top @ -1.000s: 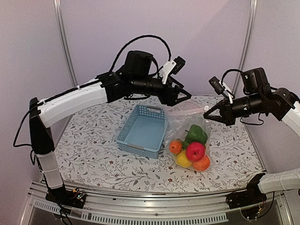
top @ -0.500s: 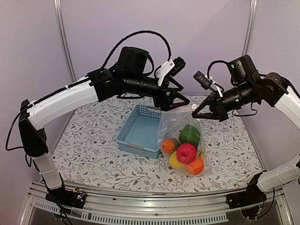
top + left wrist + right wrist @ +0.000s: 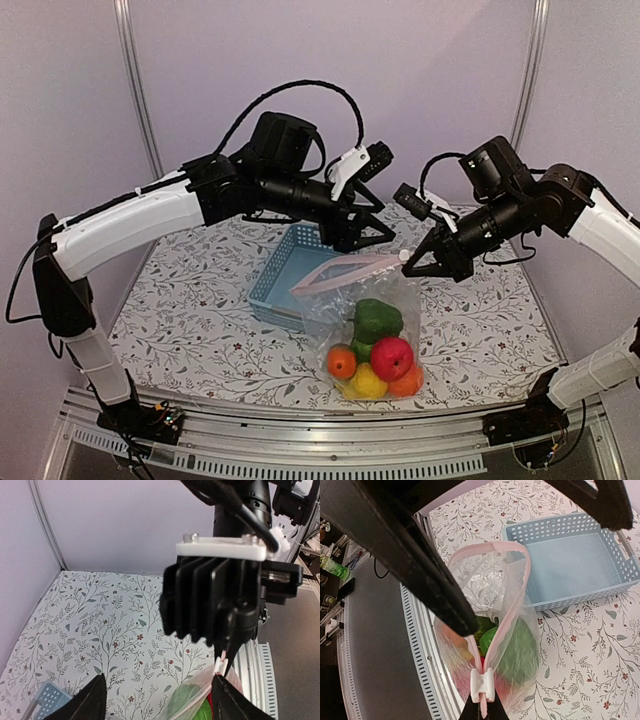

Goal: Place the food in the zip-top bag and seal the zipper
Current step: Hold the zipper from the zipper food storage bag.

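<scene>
2 arms flank the zip-top bag (image 3: 330,315): in the top view it's beside the basket (image 3: 272,272), food (image 3: 378,350) in its bottom, zipper (image 3: 345,272) running from the right gripper (image 3: 405,262) toward the basket. Left wrist: left gripper (image 3: 160,700) spread wide, holding nothing. Right wrist: right gripper pinches the white slider (image 3: 482,685) at the zipper's near end, mouth gaping; sealing likely means sliding along that axis.

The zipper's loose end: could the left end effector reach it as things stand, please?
Probably yes. The left end effector hangs open close to the zipper with nothing between them, and the right end effector pinches only its other end.
</scene>
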Controlling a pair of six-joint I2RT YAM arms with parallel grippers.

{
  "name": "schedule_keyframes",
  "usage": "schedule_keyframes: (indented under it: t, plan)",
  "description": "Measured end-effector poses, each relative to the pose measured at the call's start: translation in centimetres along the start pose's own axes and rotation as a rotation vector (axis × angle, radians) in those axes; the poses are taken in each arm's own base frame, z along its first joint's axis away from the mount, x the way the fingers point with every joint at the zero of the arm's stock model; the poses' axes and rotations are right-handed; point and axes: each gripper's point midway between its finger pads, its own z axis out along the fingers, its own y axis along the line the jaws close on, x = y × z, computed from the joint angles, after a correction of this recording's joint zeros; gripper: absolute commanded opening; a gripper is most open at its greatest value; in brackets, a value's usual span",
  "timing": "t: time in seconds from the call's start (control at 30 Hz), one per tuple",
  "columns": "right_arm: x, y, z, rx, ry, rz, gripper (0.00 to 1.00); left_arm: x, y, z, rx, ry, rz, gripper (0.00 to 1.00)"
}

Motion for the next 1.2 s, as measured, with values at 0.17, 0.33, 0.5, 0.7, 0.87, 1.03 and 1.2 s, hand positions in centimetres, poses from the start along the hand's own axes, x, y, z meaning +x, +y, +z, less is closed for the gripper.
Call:
schedule_keyframes:
  t: [0.17,0.33,0.5,0.7,0.87,1.03,1.2]
  plan:
    - [0.1,-1.4,-0.4,0.090,0.002,-0.019,0.00,0.7,-0.2,-0.2,0.003,0.013,-0.007,0.70]
    - [-0.4,-2.4,-0.1,0.136,0.006,-0.033,0.00,0.7,-0.7,-0.5,0.019,0.006,-0.019,0.70]
    - [-2.2,-2.8,0.0,0.144,-0.012,-0.054,0.00,1.0,-1.0,-0.6,0.058,-0.011,-0.088,0.57]
    - [-2.5,-2.2,-0.2,0.119,-0.022,-0.074,0.00,1.5,-0.4,-0.5,0.097,-0.042,-0.187,0.53]
    - [-2.6,-1.6,-0.1,0.084,-0.026,-0.076,0.00,0.5,-0.6,-0.5,0.123,-0.082,-0.185,0.48]
    - [-2.6,-1.4,-0.1,0.068,-0.029,-0.077,0.00,0.1,-0.8,-0.1,0.152,-0.098,-0.172,0.41]
    - [-2.6,-1.2,-0.1,0.060,-0.029,-0.079,0.00,0.4,-1.2,0.4,0.184,-0.097,-0.168,0.38]
